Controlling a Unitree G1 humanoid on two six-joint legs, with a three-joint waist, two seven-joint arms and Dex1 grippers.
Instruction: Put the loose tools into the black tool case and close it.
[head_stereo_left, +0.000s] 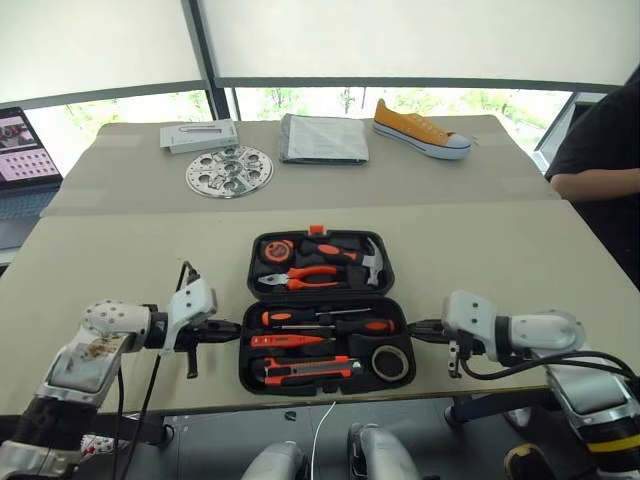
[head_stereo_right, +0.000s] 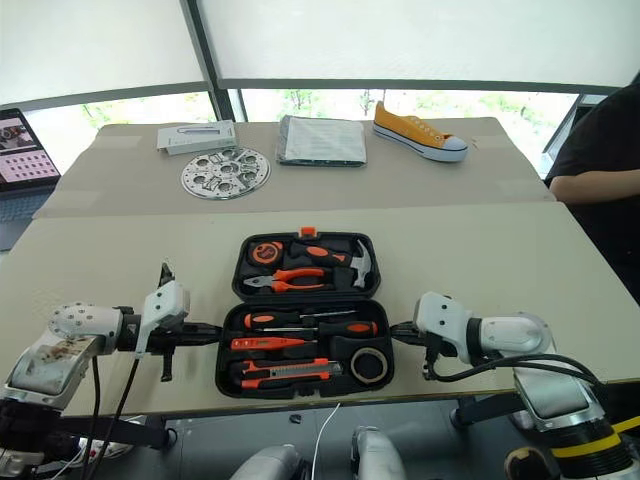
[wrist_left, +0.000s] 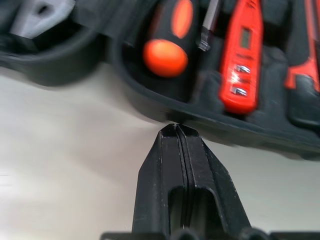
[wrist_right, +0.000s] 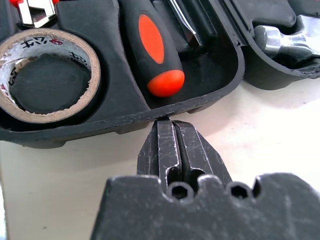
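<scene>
Both end effectors are pressed together and empty, the left end effector (head_stereo_left: 228, 327) at the left rim of the black tool case (head_stereo_left: 322, 372) and the right end effector (head_stereo_left: 418, 327) at its right rim, each pointing inward at the near half and at or just short of its edge. The case lies open on the surface (head_stereo_left: 120, 270) between the two arms, its long axis running left to right and its hinge line across the middle. In the near half sit the two screwdrivers (head_stereo_left: 325, 321), the slim orange tool (head_stereo_left: 290, 341), the utility knife (head_stereo_left: 310, 371) and the tape roll (head_stereo_left: 389, 362), so loading looks finished. The far half, holding pliers (head_stereo_left: 300, 277) and a hammer (head_stereo_left: 368, 259), carries the orange latch (head_stereo_left: 316, 230) on its far edge. Closing likely means folding one half over the other, and neither arm is nearer.
</scene>
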